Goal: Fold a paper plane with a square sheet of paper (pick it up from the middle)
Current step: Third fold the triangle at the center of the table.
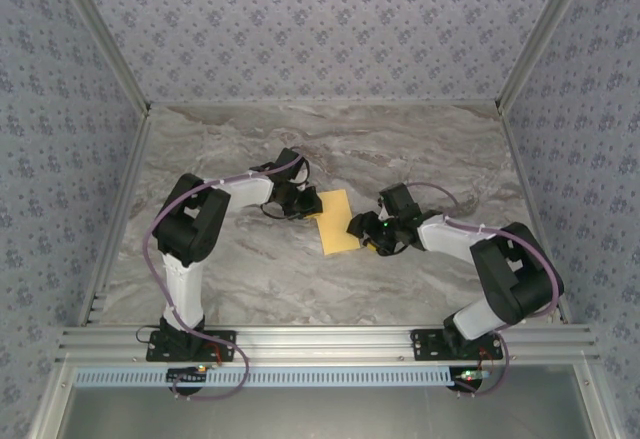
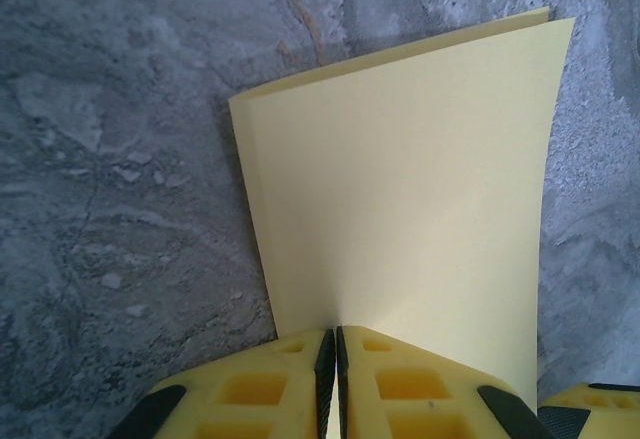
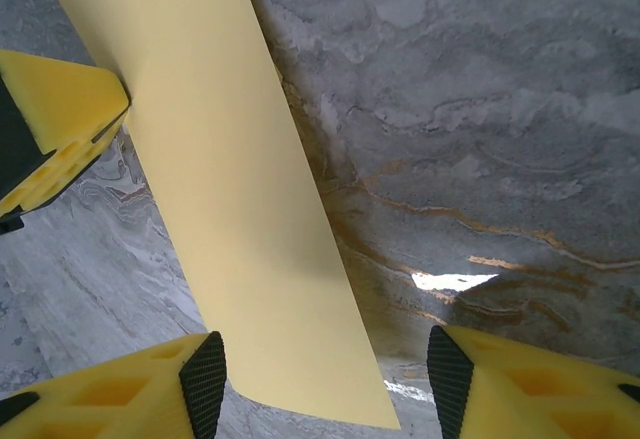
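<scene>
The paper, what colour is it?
The paper is plain pale yellow, clearest in the left wrist view.

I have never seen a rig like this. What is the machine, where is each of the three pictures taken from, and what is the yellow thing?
These are two small robot arms bolted at the near edge of a marble table: the left arm and the right arm. The wide picture comes from a fixed camera above and behind them. The other two come from a camera on each wrist, looking out past that arm's tip. Between the arms is a square sheet of paper, yellow and apparently folded in half. The left jaws are shut on its edge. The right jaws stand open with the paper between them, not gripping it.
</scene>
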Controlling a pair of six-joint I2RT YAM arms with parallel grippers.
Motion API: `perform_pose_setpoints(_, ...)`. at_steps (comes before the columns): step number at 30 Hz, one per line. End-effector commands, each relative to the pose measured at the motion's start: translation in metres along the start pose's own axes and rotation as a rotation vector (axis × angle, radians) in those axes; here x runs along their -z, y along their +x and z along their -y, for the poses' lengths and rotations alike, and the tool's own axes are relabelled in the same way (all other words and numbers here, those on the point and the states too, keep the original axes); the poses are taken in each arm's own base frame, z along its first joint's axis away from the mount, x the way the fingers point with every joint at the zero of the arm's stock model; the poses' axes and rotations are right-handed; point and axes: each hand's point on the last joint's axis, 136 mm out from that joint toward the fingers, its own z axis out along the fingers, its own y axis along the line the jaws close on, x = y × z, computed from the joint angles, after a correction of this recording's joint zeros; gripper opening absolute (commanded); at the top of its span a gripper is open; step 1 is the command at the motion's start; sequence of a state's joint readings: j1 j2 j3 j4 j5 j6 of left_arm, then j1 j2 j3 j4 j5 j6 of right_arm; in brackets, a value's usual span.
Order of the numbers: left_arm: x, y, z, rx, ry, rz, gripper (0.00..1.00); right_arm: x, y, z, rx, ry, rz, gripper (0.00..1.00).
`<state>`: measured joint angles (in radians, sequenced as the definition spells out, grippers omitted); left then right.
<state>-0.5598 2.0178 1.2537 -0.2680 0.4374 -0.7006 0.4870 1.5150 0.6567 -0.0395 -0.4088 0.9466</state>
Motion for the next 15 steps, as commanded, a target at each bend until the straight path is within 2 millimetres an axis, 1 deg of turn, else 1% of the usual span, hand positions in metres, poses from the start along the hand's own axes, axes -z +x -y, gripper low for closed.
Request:
perform_pose_setpoints(1,-0.018,0.027,-0.049,0.052,-0.17,-0.069,0.16,-0.005,0.001,-0.001,-0.008,-0.005,-0.011,0.56)
perform_pose_setpoints(6,-0.018,0.027,-0.049,0.054,-0.171,-0.069,0.15,-0.009,0.008,-0.007,0.0,-0.046,-0.053,0.53)
perform_pose_setpoints(10,-0.018,0.027,-0.049,0.052,-0.171,-0.07,0.15,-0.006,0.01,-0.014,-0.004,-0.084,-0.064,0.5)
perform_pose_setpoints(15,-0.017,0.026,-0.049,0.053,-0.171,-0.067,0.15,-0.004,0.011,-0.011,-0.021,-0.078,-0.056,0.44)
